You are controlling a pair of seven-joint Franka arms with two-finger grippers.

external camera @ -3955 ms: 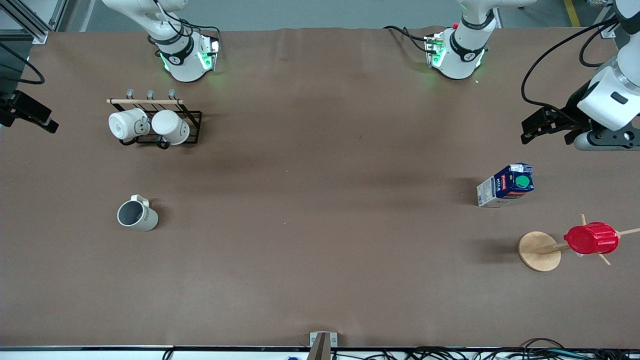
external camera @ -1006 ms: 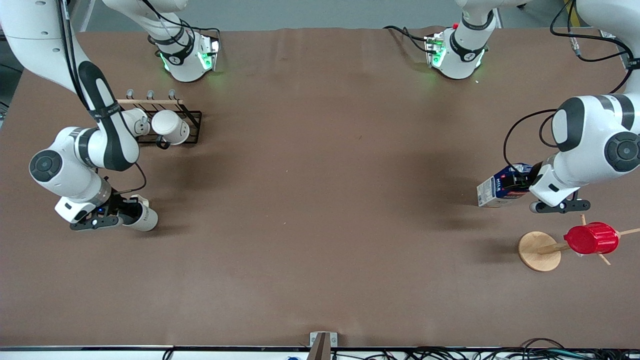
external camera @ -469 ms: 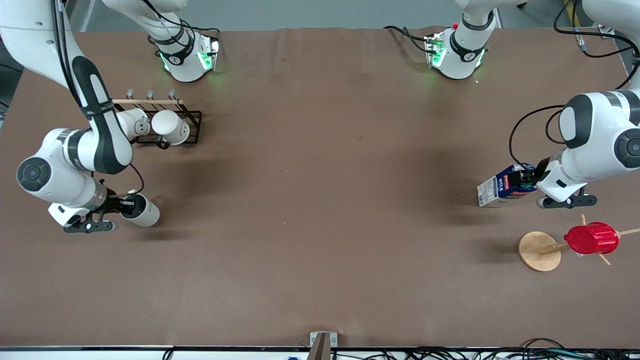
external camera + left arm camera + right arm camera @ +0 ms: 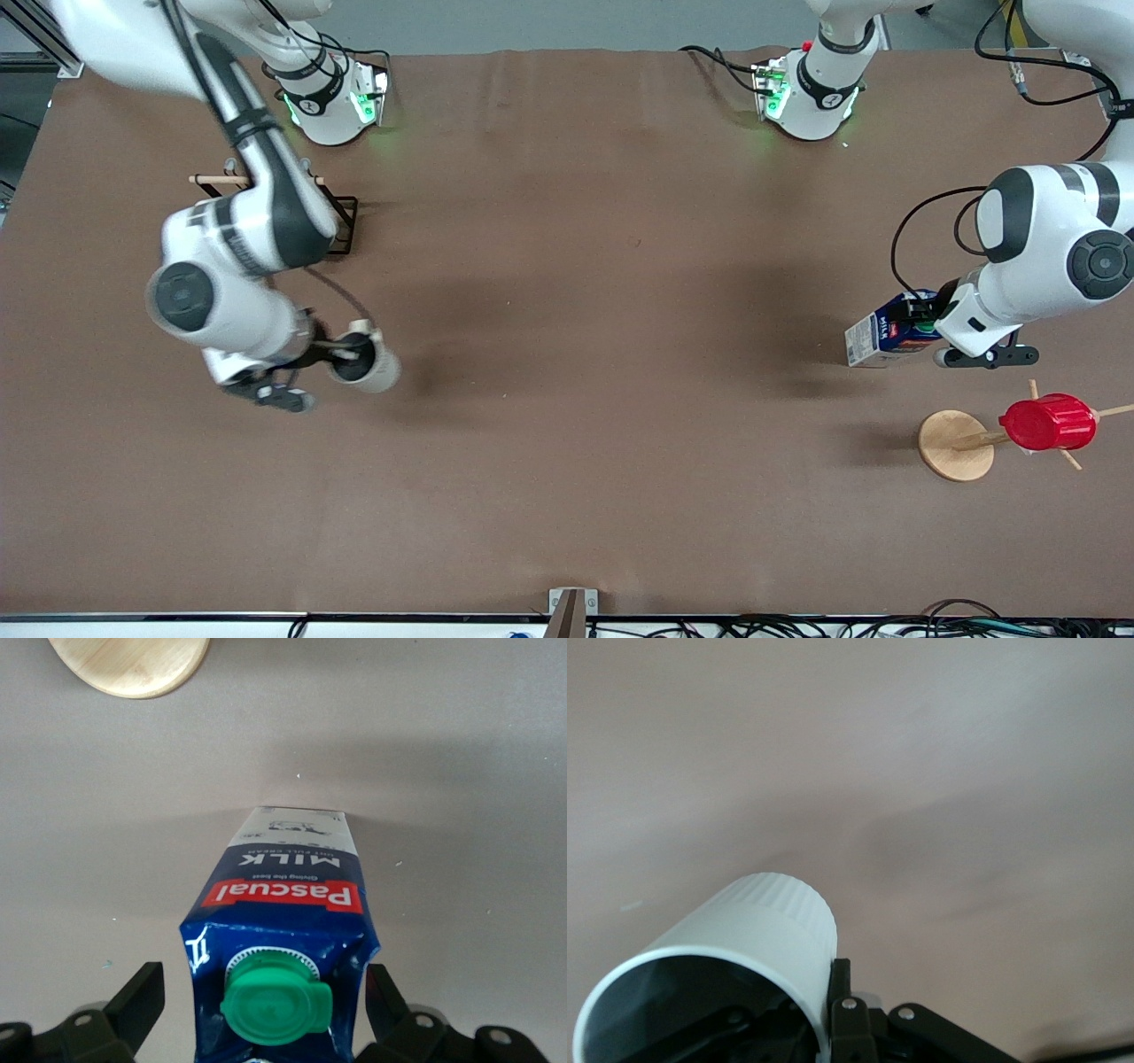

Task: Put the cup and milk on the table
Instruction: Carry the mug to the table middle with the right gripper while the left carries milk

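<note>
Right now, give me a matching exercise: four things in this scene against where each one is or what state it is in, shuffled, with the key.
Things:
1. cup
2. milk
3. red ribbed cup
4. left gripper

States:
A. hangs on a wooden peg stand
B. jaws open either side of the carton
C. held by the right gripper above the table
D. stands on the table

Pairs: 1-C, 2-D, 3-A, 4-B

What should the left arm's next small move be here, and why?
Probably close the left gripper on the milk: its open jaws straddle the carton, which stands on the table, while the right gripper already holds the cup aloft.
</note>
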